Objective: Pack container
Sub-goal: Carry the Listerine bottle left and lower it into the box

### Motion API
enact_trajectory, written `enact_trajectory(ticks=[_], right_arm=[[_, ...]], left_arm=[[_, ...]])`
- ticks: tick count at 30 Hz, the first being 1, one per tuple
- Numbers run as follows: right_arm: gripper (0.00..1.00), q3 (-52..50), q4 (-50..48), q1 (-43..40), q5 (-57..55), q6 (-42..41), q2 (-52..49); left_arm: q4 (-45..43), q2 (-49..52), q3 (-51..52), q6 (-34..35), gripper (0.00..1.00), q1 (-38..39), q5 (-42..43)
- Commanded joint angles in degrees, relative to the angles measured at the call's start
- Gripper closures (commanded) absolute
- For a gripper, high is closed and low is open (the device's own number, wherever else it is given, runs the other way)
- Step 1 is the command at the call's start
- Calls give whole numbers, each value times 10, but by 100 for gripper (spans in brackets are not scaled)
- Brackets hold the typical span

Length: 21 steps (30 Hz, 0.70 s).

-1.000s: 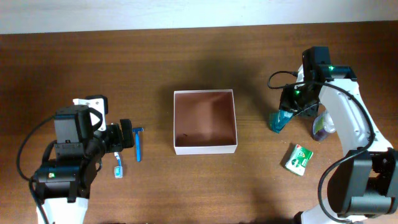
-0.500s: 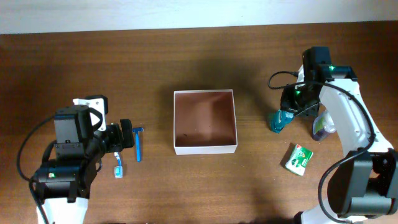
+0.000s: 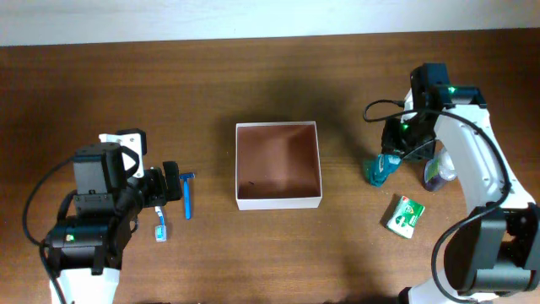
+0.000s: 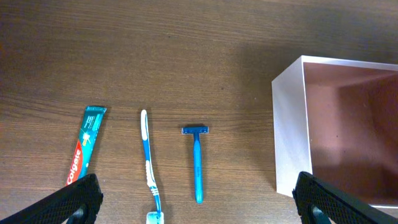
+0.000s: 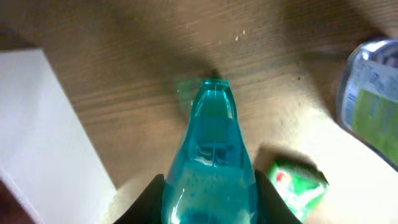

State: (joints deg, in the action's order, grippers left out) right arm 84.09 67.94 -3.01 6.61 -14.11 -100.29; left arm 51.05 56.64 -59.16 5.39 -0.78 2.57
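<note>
The container, a square shallow box with white walls and a reddish-brown inside, sits mid-table; its corner shows in the left wrist view and its white wall in the right wrist view. My right gripper is shut on a clear teal bottle to the container's right; the bottle fills the right wrist view, clamped between both fingers. My left gripper is open, over a blue razor and a blue-white toothbrush.
A Colgate toothpaste tube lies left of the toothbrush. A green-and-white packet lies right of the container, also in the right wrist view. A clear bottle with a green label stands by my right arm.
My right gripper has shifted slightly sideways and tilted the teal bottle. The left arm has not moved.
</note>
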Motion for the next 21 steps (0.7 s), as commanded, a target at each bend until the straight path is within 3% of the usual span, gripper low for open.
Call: enact_trajectory(ticks=[1,6,10,21], right_arm=[[96,101,45,36,-13,21,49],[96,241,144,123,-57,29,52],[96,322,171,200,-59,23,52],[96,339,97,358,-91,-73,-12]], left_arm=[[0,0,-15,-11,1,2,0],[0,0,-15,-11,1,2,0],[0,0,-15,-11,1,2,0],[0,0,-15,-11,1,2,0]])
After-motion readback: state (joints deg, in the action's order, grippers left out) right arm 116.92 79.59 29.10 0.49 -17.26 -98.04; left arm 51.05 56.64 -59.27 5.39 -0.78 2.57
